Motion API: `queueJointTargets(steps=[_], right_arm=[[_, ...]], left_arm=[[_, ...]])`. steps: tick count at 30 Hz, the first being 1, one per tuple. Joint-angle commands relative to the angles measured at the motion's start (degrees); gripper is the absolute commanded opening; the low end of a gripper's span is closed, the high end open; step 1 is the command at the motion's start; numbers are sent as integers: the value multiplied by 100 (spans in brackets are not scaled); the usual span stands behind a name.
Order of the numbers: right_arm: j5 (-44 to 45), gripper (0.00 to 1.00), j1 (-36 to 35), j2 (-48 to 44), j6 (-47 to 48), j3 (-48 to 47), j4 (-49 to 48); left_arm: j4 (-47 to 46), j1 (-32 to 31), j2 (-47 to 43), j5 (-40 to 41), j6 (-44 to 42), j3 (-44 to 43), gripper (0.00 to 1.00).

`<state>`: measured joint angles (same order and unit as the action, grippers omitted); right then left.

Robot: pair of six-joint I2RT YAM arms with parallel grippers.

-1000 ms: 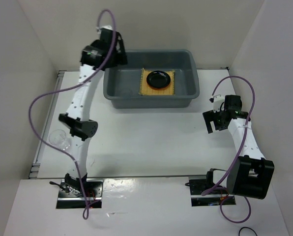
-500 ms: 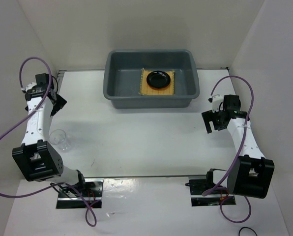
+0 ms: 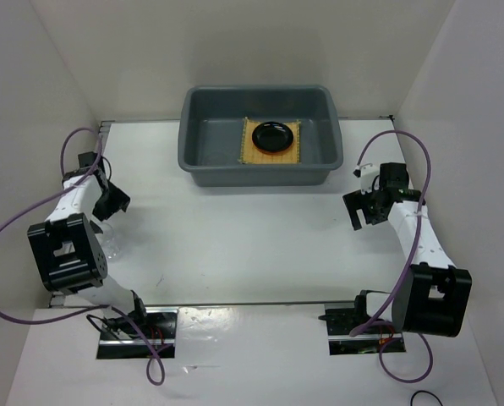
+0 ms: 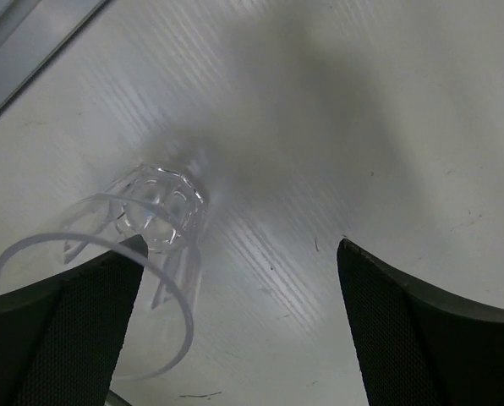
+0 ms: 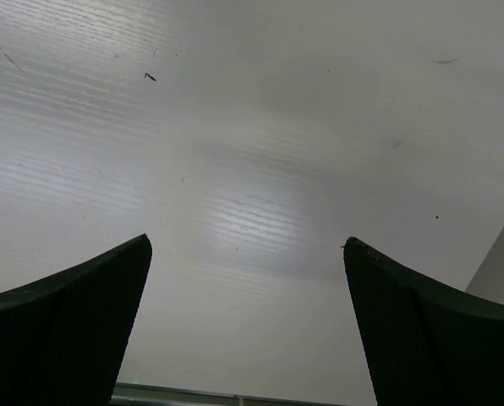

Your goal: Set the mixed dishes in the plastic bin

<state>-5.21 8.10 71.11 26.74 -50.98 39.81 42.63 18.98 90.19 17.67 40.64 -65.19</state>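
Clear cup (image 4: pixel 163 211) is hard to make out: see-through, only rim, ribbed base and glints show. It sits on the desk (image 3: pixel 252 245) at the left side, well apart from the plastic bin (image 3: pixel 256 176). In the top view the left arm covers part of it. In the left wrist view its mouth faces the camera. The near rim is cut by the left finger (image 4: pixel 62 330), and I cannot tell if they touch. Left hand (image 4: pixel 242 254) is released, jaws spread wide, grasping nothing. The cup is off toward one finger, not centred in the gap.

Right hand (image 5: pixel 248 245) is also released, jaws wide, over bare desk on the right side with nothing between them. Finger bases of both hands are cut off by the lower frame edges.

Bamboo mat (image 3: pixel 296 150) lies flat on the bin floor, right of centre. Black dish (image 3: pixel 271 136) sits on top of it and hides the mat's middle. The bin's left half shows bare floor.

Purple cables (image 3: pixel 15 228) loop off both arms. A metal rail (image 4: pixel 24 51) runs along the desk's left edge. White walls (image 3: pixel 32 101) box in three sides.
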Motion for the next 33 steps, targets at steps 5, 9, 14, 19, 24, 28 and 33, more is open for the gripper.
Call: queueJointTargets(steps=[5,9,14,19,24,28,33], right_arm=[[-24,99,-107,70,59,27,-167],[-24,99,-107,70,59,27,-167],[29,99,-107,122,6,27,-167],[81,99,-107,122,6,27,-167],[82,99,-107,122,6,27,-167],[82,99,-107,122,6,27,-167],[82,99,-107,122,6,27,-167]], left_arm=[[-440,18,341,-255,-136,234,100],[-501,18,570,-553,-197,235,91],[-449,131,290,-677,127,-248,0],[-133,273,183,-922,619,-1459,0],[-2138,378,-887,-2274,1901,-1309,0],[-3598,54,-611,-3041,2301,-2151,0],[-2403,-894,1039,-3410,473,-4438,0]])
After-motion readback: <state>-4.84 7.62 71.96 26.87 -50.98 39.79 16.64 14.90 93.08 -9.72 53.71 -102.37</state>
